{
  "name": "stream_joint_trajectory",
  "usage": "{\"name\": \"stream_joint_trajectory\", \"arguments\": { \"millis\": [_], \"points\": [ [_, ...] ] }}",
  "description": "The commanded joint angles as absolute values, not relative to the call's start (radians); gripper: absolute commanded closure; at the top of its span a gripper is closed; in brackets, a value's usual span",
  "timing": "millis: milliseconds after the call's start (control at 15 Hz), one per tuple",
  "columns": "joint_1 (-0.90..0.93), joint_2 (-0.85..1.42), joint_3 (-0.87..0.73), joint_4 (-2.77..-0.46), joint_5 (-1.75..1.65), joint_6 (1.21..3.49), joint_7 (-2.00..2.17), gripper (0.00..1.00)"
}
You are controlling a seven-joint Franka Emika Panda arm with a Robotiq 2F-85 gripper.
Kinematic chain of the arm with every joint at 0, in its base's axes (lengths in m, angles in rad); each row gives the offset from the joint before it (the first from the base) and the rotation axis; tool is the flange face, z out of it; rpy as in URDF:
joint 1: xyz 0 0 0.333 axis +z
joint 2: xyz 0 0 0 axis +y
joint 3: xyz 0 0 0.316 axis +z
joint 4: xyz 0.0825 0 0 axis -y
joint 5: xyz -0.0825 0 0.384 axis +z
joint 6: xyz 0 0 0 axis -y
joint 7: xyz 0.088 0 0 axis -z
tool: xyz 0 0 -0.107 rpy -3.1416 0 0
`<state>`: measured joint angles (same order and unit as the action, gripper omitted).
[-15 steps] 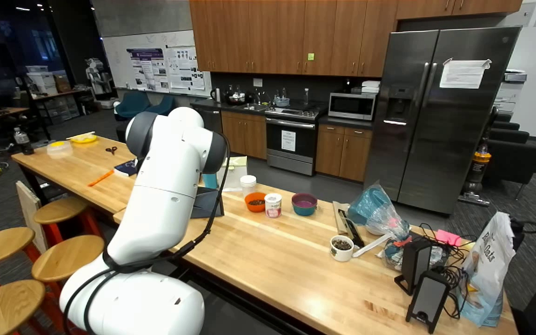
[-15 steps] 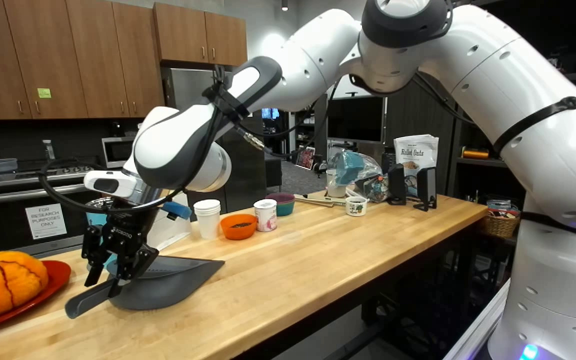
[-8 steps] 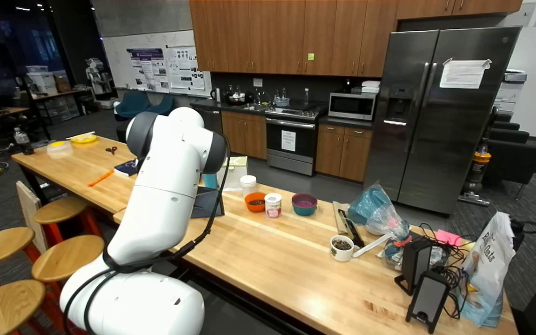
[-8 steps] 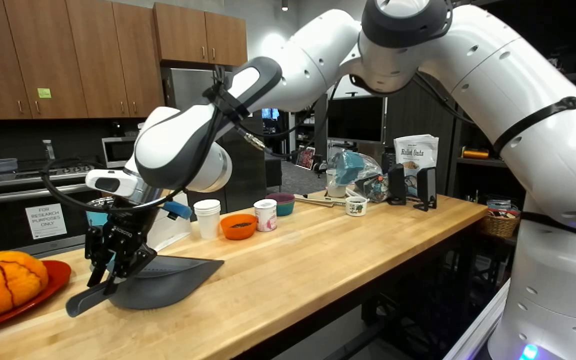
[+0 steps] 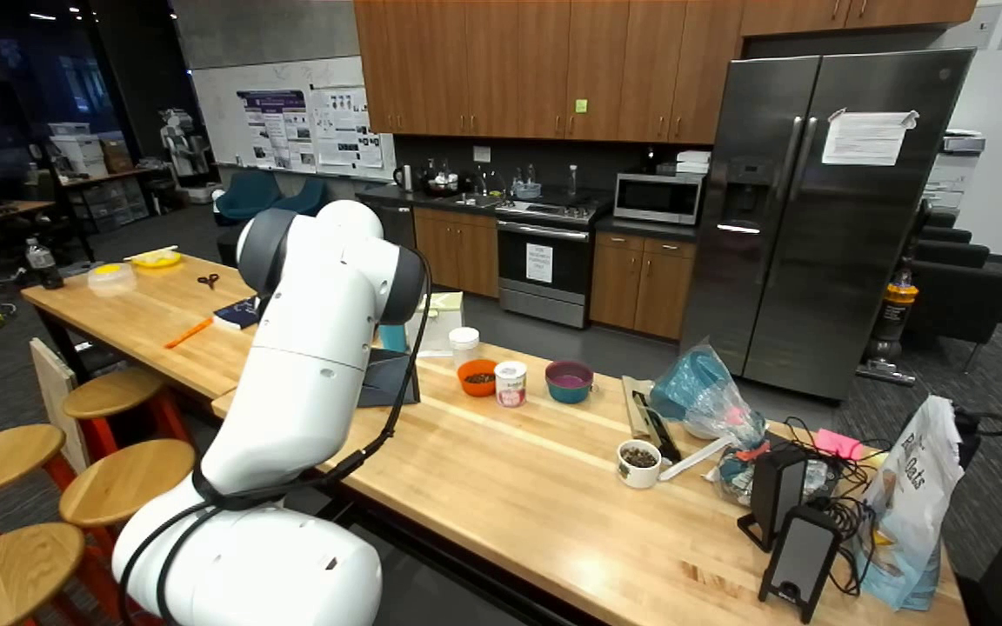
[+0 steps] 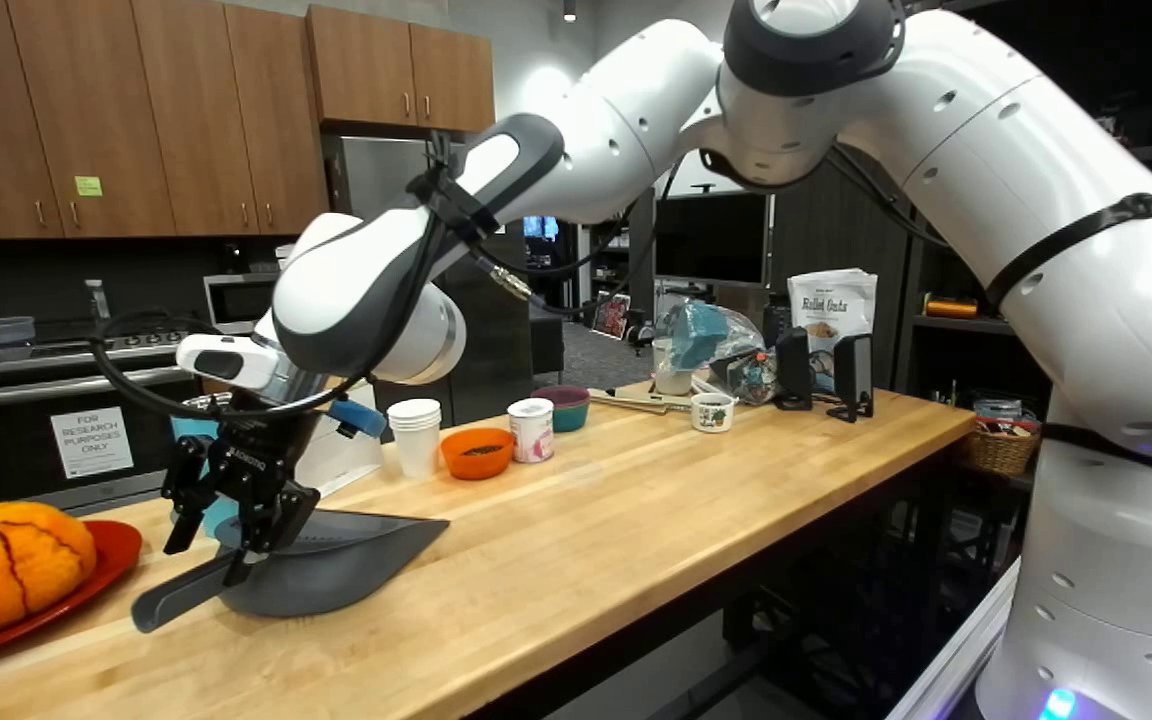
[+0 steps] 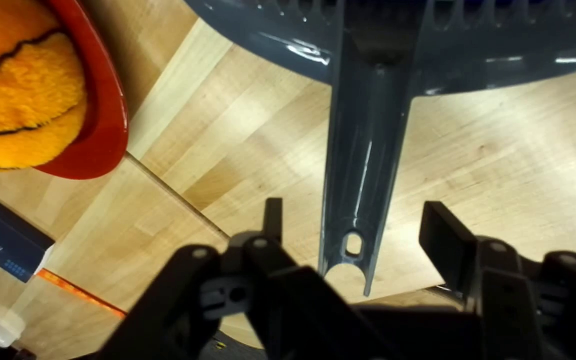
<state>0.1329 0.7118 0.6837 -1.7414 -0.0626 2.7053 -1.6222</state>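
Note:
A dark grey dustpan [image 6: 336, 578] rests on the wooden table, its handle [image 7: 365, 135] pointing out under my gripper [image 7: 352, 212]. In the wrist view the jaws stand wide, one finger on either side of the handle, with bare gaps between handle and pads. Their height over the handle is hard to judge. An exterior view shows the gripper [image 6: 206, 562] tilted down at the handle's base, one finger close against it; whether it touches I cannot tell. In an exterior view the arm hides the gripper and part of the dustpan [image 5: 390, 380].
Beside the handle sits an orange plush [image 7: 23, 105] on a red plate [image 7: 110, 135]. A dark blue book [image 7: 3, 232] lies beyond. Behind the dustpan stand white cups [image 6: 416, 440], an orange bowl [image 6: 477, 455] and a can [image 6: 533, 432]. Speakers [image 6: 853, 375] occupy the far end.
The jaws drew closer together half a second ago and now stand wider than before. My arm has shifted only slightly; the dustpan lies nearly where it was.

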Motion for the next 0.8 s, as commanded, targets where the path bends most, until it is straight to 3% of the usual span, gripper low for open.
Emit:
{"name": "stream_joint_trajectory", "arguments": {
  "millis": [0, 733],
  "points": [
    [0.131, 0.705, 0.684, -1.741, -0.04, 2.7, -1.646, 0.01],
    [0.153, 0.731, 0.677, -1.713, -0.043, 2.652, -1.649, 0.0]
  ]
}}
